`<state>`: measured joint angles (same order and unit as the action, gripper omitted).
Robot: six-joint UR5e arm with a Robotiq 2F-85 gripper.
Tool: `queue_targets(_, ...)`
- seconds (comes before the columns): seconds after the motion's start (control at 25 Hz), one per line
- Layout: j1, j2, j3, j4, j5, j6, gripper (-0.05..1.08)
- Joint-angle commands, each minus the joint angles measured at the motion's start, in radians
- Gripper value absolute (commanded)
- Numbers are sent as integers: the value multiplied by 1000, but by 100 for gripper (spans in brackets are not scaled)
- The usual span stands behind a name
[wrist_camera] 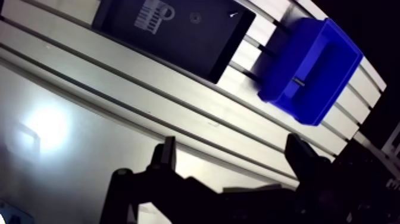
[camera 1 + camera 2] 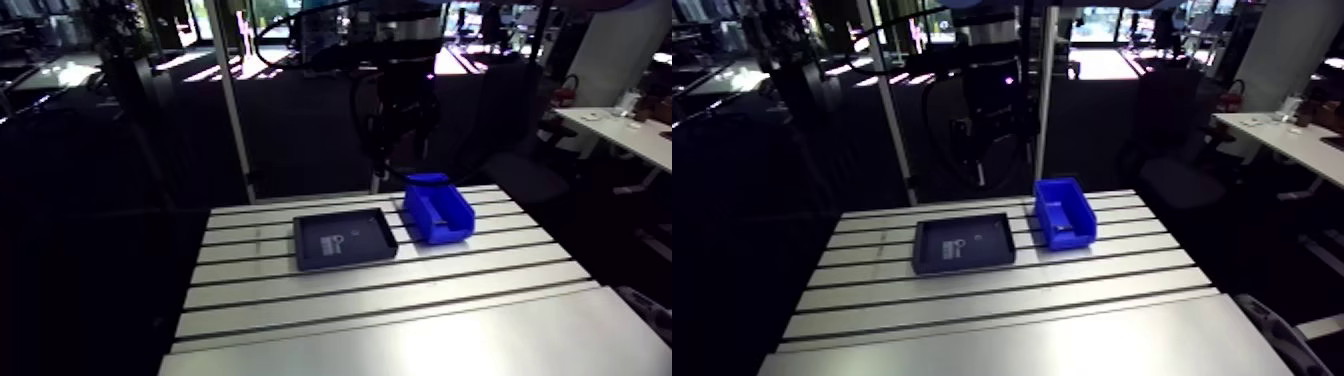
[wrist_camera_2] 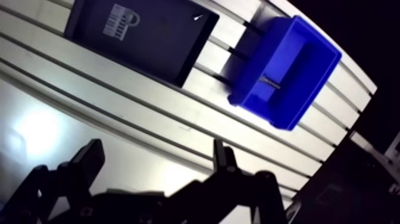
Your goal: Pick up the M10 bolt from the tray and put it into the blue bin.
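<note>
A black tray [image 2: 372, 232] lies on the slotted table, with a pale printed logo on its floor. I cannot make out an M10 bolt in the tray. The blue bin [image 2: 438, 207] stands just right of the tray, and a metal bolt lies on its floor. In the wrist view my gripper [image 1: 232, 158] is open high above the table's bare front part, well short of tray and bin, with nothing between its fingers [image 1: 166, 156]. In the arm view the dark wrist [image 2: 400, 100] hangs behind the bin.
The aluminium table [image 2: 400, 310] runs wide and flat in front of the tray. A metal post [image 2: 232, 100] rises behind the table's back left, and a second one [image 2: 1044, 100] stands behind the bin.
</note>
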<state>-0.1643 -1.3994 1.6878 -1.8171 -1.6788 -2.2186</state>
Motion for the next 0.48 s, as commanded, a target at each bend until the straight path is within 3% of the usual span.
queue_targets(0.04,48,-5,-86,97,11,377,1)
queue_targets(0.24,54,-2,-198,215,17,512,1)
queue_targets(0.48,38,0,-317,304,78,511,1)
